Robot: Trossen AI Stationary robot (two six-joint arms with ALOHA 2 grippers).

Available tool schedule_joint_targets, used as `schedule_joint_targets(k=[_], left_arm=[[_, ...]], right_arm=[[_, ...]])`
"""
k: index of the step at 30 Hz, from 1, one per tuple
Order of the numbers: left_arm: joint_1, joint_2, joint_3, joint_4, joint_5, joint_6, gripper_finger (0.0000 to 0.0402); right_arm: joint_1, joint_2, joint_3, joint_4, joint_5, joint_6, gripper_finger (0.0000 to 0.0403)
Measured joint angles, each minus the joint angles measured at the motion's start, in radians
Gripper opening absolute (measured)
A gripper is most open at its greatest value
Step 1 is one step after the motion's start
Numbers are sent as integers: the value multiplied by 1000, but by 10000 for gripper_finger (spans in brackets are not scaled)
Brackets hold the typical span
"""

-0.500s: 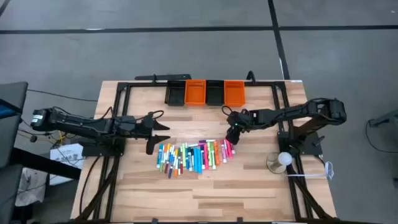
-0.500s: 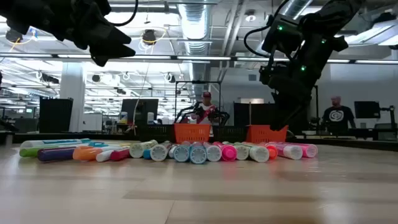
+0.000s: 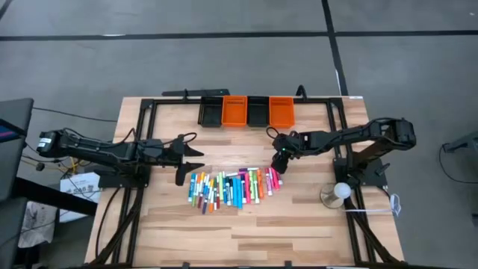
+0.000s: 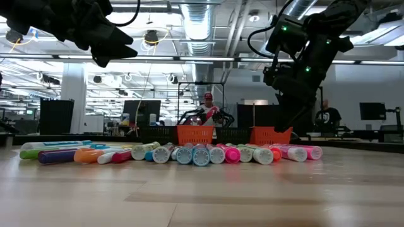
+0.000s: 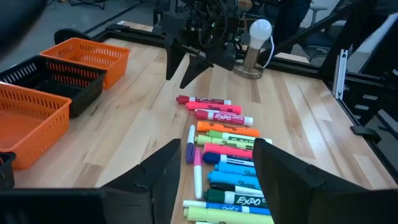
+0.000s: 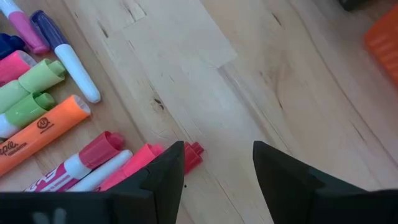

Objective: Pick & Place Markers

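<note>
The markers (image 3: 233, 187) lie side by side in a fanned row on the middle of the wooden table; pink, blue, green, orange and white barrels show. My right gripper (image 3: 277, 166) points down at the row's right end, open. In the right wrist view its fingers (image 6: 217, 163) frame bare wood, and a pink marker's red cap (image 6: 193, 154) lies just beside one finger. My left gripper (image 3: 193, 166) hovers open, off the table, left of the row, and the markers (image 5: 224, 155) spread out ahead of it (image 5: 216, 169). The low view shows the caps (image 4: 202, 153) end-on.
Two orange and two black bins (image 3: 246, 110) stand in a line at the table's far edge. A small lamp with a white bulb (image 3: 340, 191) stands near the right edge. A black frame rail (image 3: 146, 134) runs round the table. Bare wood (image 3: 246, 232) lies on the near side.
</note>
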Motion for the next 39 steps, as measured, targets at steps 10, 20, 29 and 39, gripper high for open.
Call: schedule_joint_targets(k=[10,20,29,39], left_arm=[[0,0,0,0,0,0,195],[0,0,0,0,0,-4,195],[0,1,0,1,0,-11,195],[0,14,0,4,0,-11,195]], right_arm=[[23,0,0,10,8,36,189],[36,10,-4,13,51,95,187],[41,111,-19,13,31,104,190],[31,113,-17,2,24,69,192]])
